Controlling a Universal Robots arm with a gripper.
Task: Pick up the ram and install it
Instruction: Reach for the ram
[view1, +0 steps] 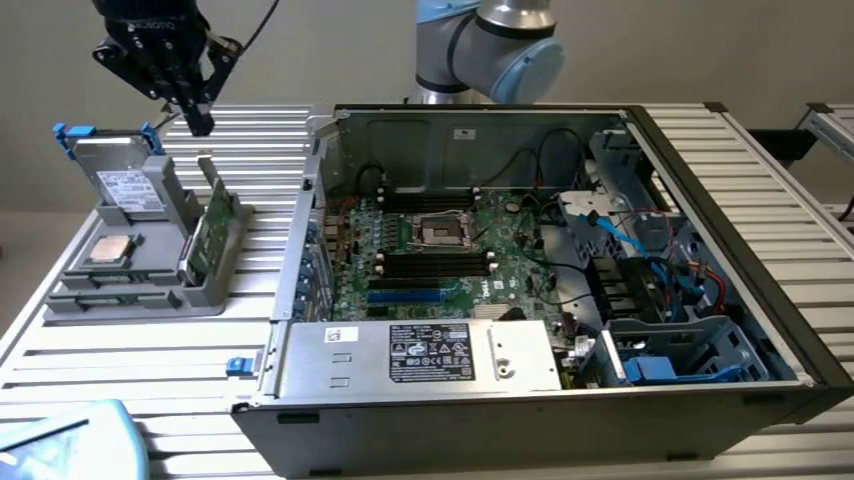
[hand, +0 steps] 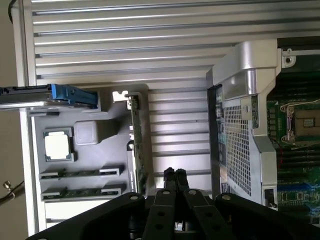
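The ram (view1: 214, 225) is two thin dark-green sticks in slots along the front of the grey holder tray (view1: 127, 300). The wrist view sees the tray's upright green card edge-on. My gripper (view1: 200, 125) hangs above the tray's far end, high above the table and well away from the ram. Its two black fingers are pressed together with nothing between them. In the wrist view my gripper (hand: 175, 174) sits beside the upright card, over the bare slatted table, apart from it.
An open computer case (view1: 747, 260) fills the exterior view's right, with the motherboard (view1: 507, 240) and its black slots (view1: 427, 262) exposed. The tray also holds a square silver processor (hand: 58, 146), an upright green card and a blue-handled drive (view1: 127, 190).
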